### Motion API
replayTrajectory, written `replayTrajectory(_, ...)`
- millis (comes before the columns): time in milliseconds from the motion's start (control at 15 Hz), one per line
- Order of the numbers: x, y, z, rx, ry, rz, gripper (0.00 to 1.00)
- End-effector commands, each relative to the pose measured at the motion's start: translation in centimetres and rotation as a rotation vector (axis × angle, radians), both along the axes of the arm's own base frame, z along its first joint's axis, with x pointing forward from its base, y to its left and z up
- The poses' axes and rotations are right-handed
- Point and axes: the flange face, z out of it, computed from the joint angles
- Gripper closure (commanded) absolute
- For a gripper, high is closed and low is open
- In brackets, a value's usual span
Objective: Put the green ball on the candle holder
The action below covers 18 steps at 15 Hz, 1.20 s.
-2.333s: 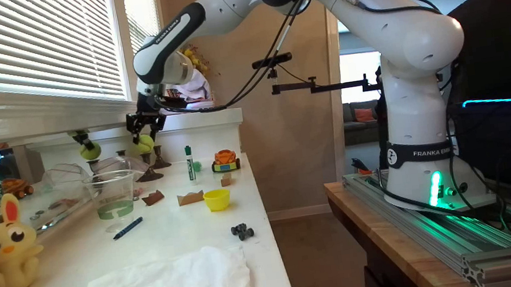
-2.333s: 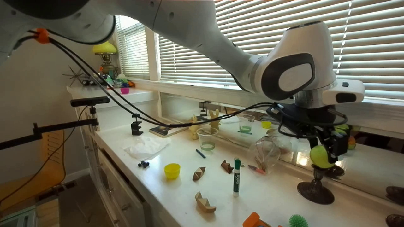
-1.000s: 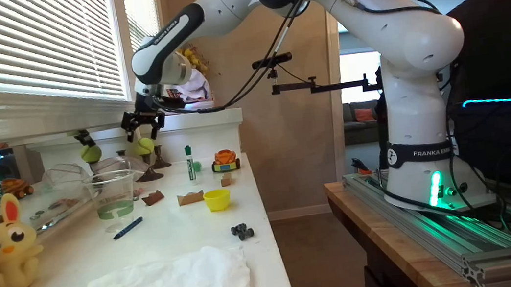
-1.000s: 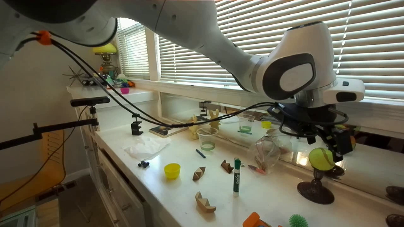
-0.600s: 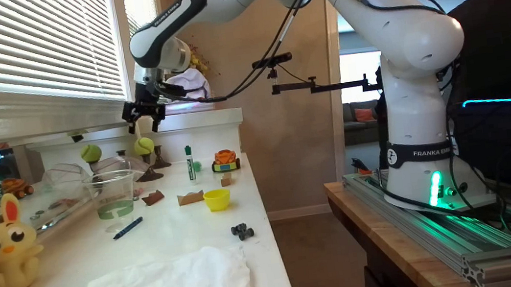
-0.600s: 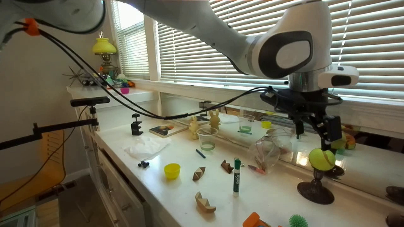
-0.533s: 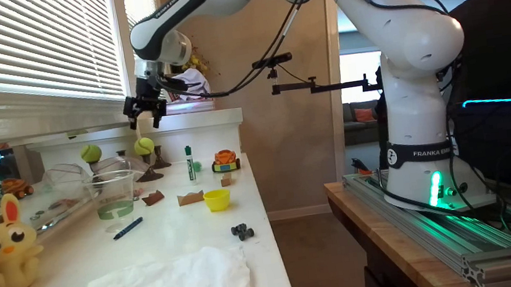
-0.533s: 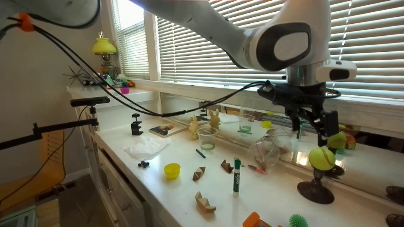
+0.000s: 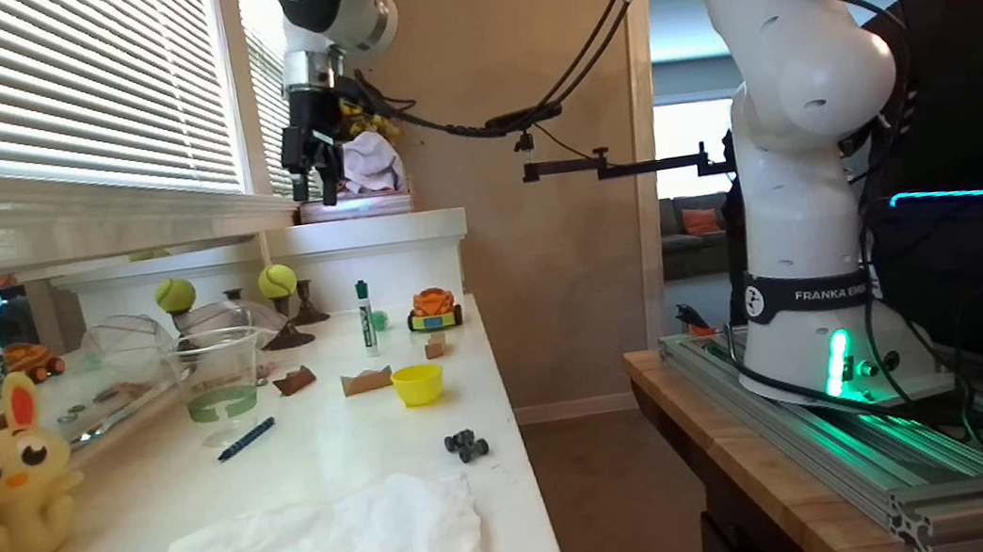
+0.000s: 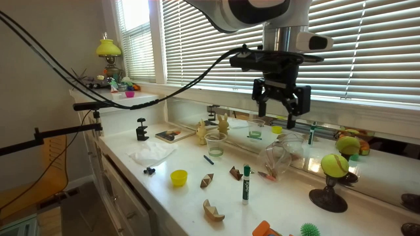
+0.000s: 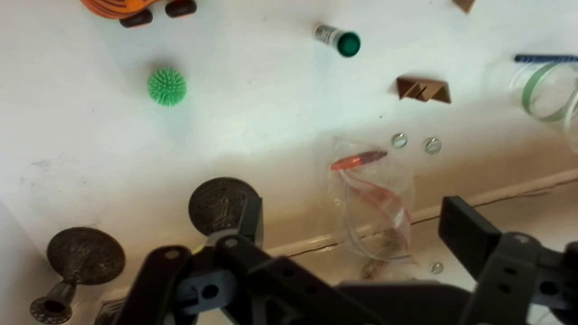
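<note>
Exterior view, fingers (image 10: 291, 121) spread, well clear of green ball (image 10: 334, 166)

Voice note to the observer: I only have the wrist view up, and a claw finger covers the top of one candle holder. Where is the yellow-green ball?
Observer: The yellow-green ball sits on top of that candle holder, as both exterior views show.
Operator: Is anything gripping it?
Observer: No, the claw hangs higher up, apart from it.
Operator: What else is outside my picture?
Observer: A toy rabbit sits on the counter.
</note>
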Motion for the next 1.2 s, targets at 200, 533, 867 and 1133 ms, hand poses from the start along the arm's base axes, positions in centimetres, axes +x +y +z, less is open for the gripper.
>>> replayTrajectory(200, -5.6, 6.5, -1.1, -0.001, 0.010, 0.130, 0.00)
replayTrajectory(533, -7.1, 9.5, -3.8, -0.097, -0.017, 0.128, 0.00)
replayTrajectory(867, -8.5, 10.4, -5.4, -0.146, 0.059, 0.092, 0.00)
replayTrajectory(1133, -8.7, 10.4, -5.8, -0.126, 0.070, 0.079, 0.00)
